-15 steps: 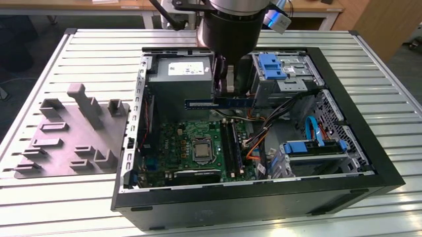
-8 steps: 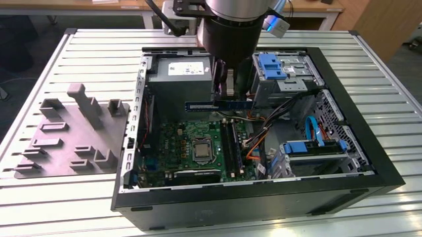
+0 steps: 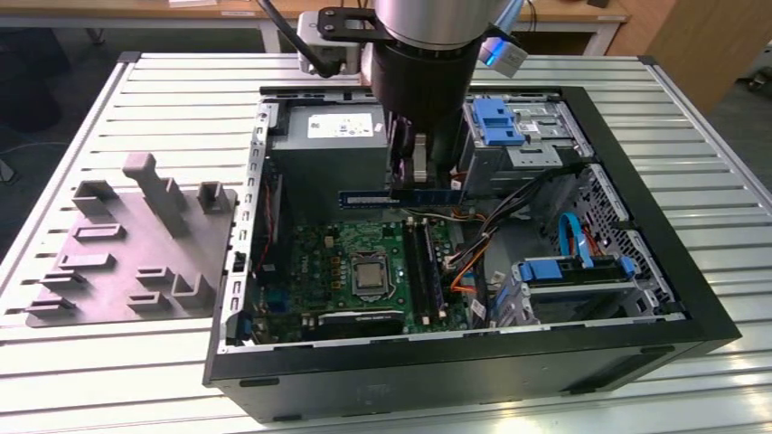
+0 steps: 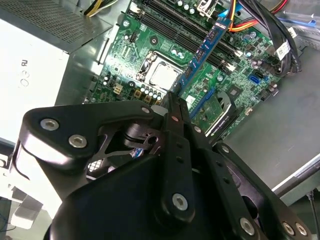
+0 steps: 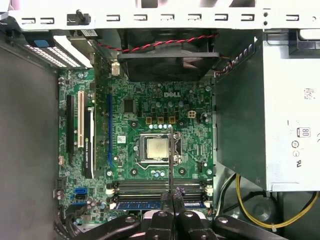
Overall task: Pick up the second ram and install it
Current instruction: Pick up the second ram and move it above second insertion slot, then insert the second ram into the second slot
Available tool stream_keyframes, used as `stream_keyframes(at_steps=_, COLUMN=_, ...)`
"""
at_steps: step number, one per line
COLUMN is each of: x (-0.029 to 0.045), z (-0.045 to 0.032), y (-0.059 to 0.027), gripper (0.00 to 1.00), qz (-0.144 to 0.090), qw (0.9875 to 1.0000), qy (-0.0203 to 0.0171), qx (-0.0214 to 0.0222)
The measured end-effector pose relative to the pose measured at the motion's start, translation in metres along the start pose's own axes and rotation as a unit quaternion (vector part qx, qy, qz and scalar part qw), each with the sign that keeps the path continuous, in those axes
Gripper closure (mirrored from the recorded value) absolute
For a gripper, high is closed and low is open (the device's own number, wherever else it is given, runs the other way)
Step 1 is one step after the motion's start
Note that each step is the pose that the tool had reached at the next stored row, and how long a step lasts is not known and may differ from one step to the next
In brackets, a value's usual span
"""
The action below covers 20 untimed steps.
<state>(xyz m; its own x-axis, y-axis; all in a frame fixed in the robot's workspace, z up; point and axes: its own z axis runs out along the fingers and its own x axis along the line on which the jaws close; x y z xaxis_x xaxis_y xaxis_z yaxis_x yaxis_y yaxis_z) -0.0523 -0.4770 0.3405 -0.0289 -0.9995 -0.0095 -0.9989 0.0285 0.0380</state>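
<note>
My gripper (image 3: 411, 176) is shut on the second ram (image 3: 399, 198), a long dark-blue strip with a pale label. It hangs level inside the open computer case, above the motherboard (image 3: 350, 262) and beside the power supply. In the second wrist view the ram (image 4: 202, 50) juts out from between the closed fingers (image 4: 172, 107) over the board. In the first wrist view it shows edge-on as a thin dark line (image 5: 171, 160) above the processor socket. The black slot rails (image 5: 160, 186) lie near the gripper (image 5: 172, 201). One rail holds another blue ram (image 5: 140, 205).
The grey power supply (image 3: 325, 136) stands close to the held strip. A blue drive bracket (image 3: 494, 122) and bundled cables (image 3: 483, 240) sit toward the exterior view's right. A grey fixture plate (image 3: 133, 244) lies outside the case. A fan (image 5: 170, 50) sits at the board's edge.
</note>
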Motion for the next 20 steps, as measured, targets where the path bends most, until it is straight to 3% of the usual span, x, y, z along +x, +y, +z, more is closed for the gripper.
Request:
stream_keyframes(at_steps=13, x=0.0000, z=0.0005, y=0.0000, gripper=0.89, qz=0.001, qw=1.0000, qy=-0.0002, qx=0.0001)
stream_keyframes(at_steps=17, x=0.0000, z=0.0010, y=0.0000, gripper=0.89, qz=0.025, qw=0.9997, qy=-0.0011, qx=0.0003)
stream_keyframes(at_steps=20, x=0.0000, z=0.0016, y=0.0000, gripper=0.89, qz=0.052, qw=0.9986, qy=-0.0021, qx=0.0005)
